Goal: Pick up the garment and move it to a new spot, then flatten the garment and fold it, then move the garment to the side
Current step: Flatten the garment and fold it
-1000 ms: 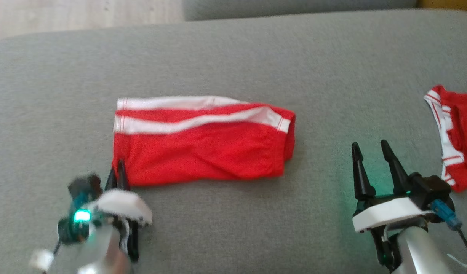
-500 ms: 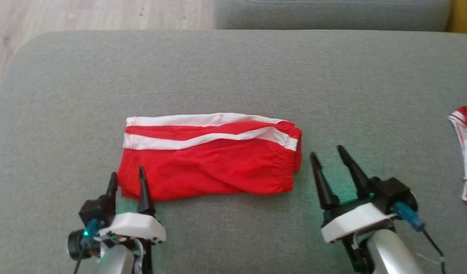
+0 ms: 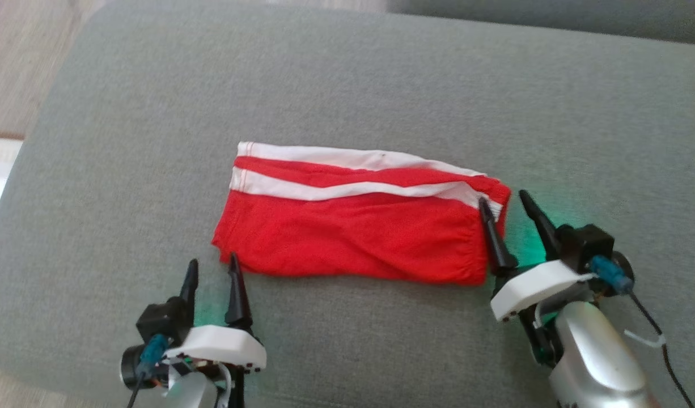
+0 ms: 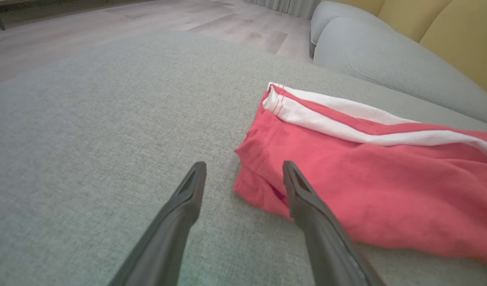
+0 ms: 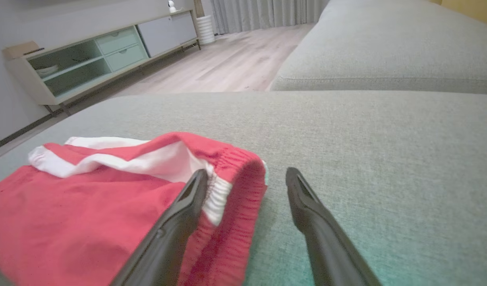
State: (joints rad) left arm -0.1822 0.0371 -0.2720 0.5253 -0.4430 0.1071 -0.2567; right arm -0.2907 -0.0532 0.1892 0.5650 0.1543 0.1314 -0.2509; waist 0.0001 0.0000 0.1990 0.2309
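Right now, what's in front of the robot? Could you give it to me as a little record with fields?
Surface: grey sofa cushion
Garment: red shorts with white stripes, folded, lying flat
Left gripper: open, empty, by the shorts' near left corner
Right gripper: open, empty, at the elastic waistband end
Beyond the cushion: wood floor

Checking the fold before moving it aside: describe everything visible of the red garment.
The red shorts with two white stripes lie folded flat, a lightly wrinkled strip on the grey fabric cushion. The gathered elastic waistband at the robot's right end is straddled by the open right pincer. The open left pincer sits by the near left corner, contact unclear.
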